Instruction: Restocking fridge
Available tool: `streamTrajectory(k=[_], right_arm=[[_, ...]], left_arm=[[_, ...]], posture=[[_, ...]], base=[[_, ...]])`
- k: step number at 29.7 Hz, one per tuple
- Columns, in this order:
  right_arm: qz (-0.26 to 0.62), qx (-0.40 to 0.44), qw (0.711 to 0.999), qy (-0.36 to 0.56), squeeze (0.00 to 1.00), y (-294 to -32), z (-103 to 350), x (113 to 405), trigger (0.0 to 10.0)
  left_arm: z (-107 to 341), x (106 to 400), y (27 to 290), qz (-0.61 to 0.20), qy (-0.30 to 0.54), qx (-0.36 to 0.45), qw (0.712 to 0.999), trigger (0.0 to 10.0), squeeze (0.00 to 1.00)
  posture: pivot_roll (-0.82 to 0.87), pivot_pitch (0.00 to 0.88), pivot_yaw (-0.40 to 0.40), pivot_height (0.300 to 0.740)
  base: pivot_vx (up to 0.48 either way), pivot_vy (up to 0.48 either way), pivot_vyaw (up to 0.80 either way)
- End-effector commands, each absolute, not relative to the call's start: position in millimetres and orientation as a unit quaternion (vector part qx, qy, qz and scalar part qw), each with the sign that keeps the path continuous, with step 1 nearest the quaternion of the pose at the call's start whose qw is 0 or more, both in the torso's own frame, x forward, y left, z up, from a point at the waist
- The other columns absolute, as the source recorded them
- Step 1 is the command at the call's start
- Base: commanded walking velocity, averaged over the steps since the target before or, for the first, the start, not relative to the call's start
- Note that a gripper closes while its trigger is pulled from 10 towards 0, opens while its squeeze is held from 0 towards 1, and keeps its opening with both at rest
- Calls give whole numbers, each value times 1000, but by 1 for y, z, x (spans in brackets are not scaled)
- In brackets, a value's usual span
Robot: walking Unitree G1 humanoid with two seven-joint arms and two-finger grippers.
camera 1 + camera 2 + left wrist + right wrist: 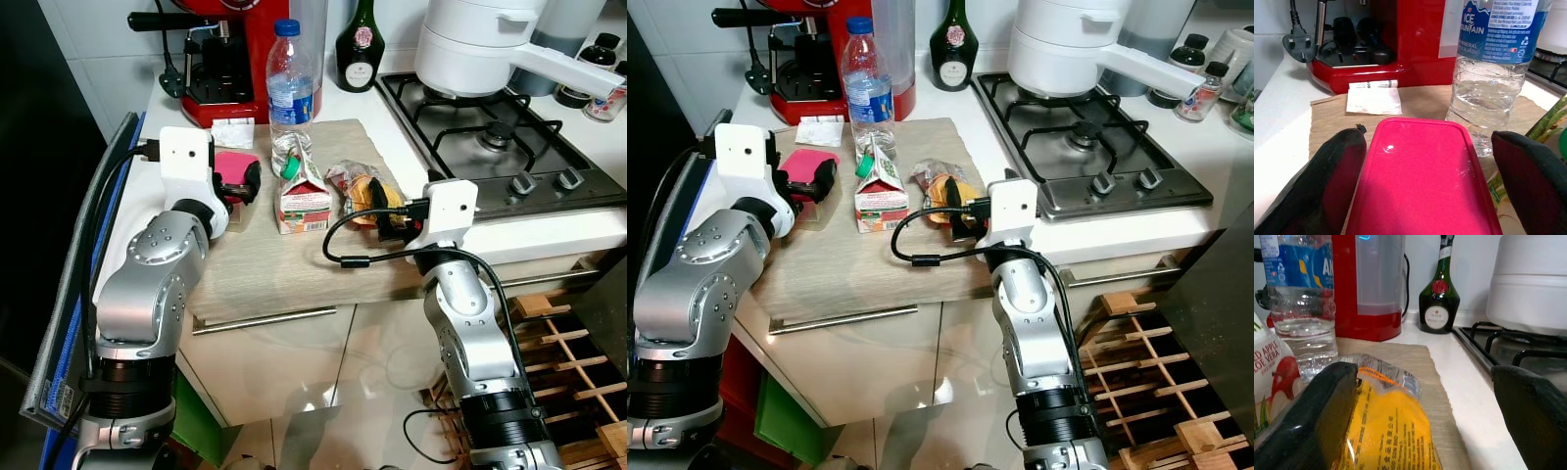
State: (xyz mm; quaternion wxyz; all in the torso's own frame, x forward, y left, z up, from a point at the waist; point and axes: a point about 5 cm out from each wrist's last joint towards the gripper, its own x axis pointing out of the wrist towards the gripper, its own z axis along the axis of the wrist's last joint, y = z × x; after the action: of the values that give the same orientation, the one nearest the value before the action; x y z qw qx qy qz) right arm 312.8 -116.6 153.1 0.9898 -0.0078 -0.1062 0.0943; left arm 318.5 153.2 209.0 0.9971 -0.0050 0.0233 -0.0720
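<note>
The pink-lidded box (1422, 181) lies between the two fingers (1327, 181) of the left gripper (238, 183), which stand apart on either side of it without visibly pressing. It looks like a rigid plastic container with a smooth, glossy lid, so I judge it stiff and fairly light but slippery on top; the sound hold is across its side walls, below the lid's rim, rather than on the lid itself. Whether anything is inside cannot be told.

The yellow packet (1386, 431) sits between the fingers (1308, 416) of the right gripper (963, 212), also spread wide and not closed on it. Its wrapper is crinkled clear film over something soft, so it should be light, yielding and easy to crush; a gentle squeeze across the middle of the bulk seems better than pinching the loose film ends.

Just beyond the left gripper, toward the wall, stands a water bottle (290, 88), less than half full, likely the heaviest item and smooth-sided. Between the two grippers stands a juice carton (302, 201), upright, stiff-cornered but dentable, its green cap facing the bottle. All four rest on a wooden board (294, 264) on the counter.

Farther off, past the left gripper, is a red coffee machine (230, 59); past the right gripper are a dark bottle (360, 44) and the hob (490, 137) with a white pot (480, 39).
</note>
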Motion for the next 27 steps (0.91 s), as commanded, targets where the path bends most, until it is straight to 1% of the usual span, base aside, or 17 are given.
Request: streamTrajectory(k=[1, 3, 4, 14, 22, 24, 27], right_arm=[[92, -8, 989, -115, 0, -117, 160, 316, 10000], [91, -8, 989, -115, 0, -117, 159, 316, 10000], [92, -8, 989, -114, 0, -116, 159, 316, 10000], [91, -10, 989, -115, 0, -118, 159, 317, 10000], [91, -12, 989, -114, 0, -118, 159, 318, 10000], [91, -12, 989, -114, 0, -118, 159, 318, 10000], [92, -13, 989, -113, 0, -118, 158, 317, 10000]], left_arm=[[217, 318, 150, -82, 12, -1, 997, 10000, 1000], [214, 319, 151, -77, 21, 2, 997, 10000, 1000], [215, 319, 151, -77, 19, 0, 997, 10000, 0], [219, 318, 147, -106, 6, -1, 994, 10000, 0], [234, 315, 141, -142, -48, 1, 989, 10000, 0], [235, 315, 140, -144, -51, 3, 988, 10000, 0], [227, 316, 142, -136, -29, 8, 990, 10000, 0]], posture=[[47, 0, 36, 740], [48, 0, 36, 740], [48, 0, 36, 740], [47, 0, 36, 740], [46, 0, 33, 740], [46, 0, 33, 740], [44, 0, 32, 740]], base=[[0, 0, 0], [0, 0, 0], [0, 0, 0], [0, 0, 0], [0, 0, 0], [0, 0, 0], [0, 0, 0]])
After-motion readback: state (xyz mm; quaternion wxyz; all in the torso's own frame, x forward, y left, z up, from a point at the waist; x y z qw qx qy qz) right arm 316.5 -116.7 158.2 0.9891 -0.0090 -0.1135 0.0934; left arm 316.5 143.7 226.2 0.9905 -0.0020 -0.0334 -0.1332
